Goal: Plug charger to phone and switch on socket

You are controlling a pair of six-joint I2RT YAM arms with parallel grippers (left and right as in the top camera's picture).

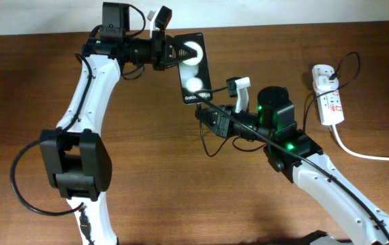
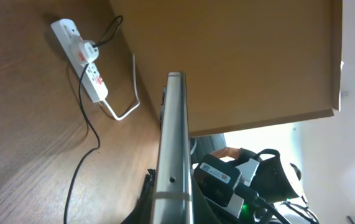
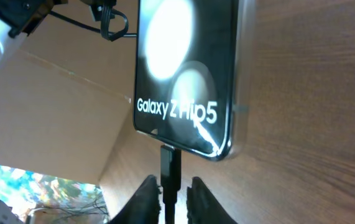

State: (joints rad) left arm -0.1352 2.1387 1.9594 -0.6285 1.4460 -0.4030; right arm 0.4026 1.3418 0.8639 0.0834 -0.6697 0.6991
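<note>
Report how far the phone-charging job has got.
Done, apparently: charger tip sits in the bottom edge of the phone. In hand: left end effector holds the phone; right end effector flanks the tip, slightly open. Left: switching on the socket, neither arm near it.

You have on hand: one table (image 1: 146, 170); two arms, the left arm (image 1: 88, 82) and the right arm (image 1: 337, 184); two grippers, the left gripper (image 1: 174, 53) and the right gripper (image 1: 204, 112); one phone (image 1: 195, 68) carrying two white round patches (image 1: 193, 51); one charger cable (image 2: 89, 123) with one connector tip (image 3: 170, 165); one power strip (image 1: 330, 102); one white plug block (image 1: 323, 73); one thick white cord (image 1: 364, 155).
</note>
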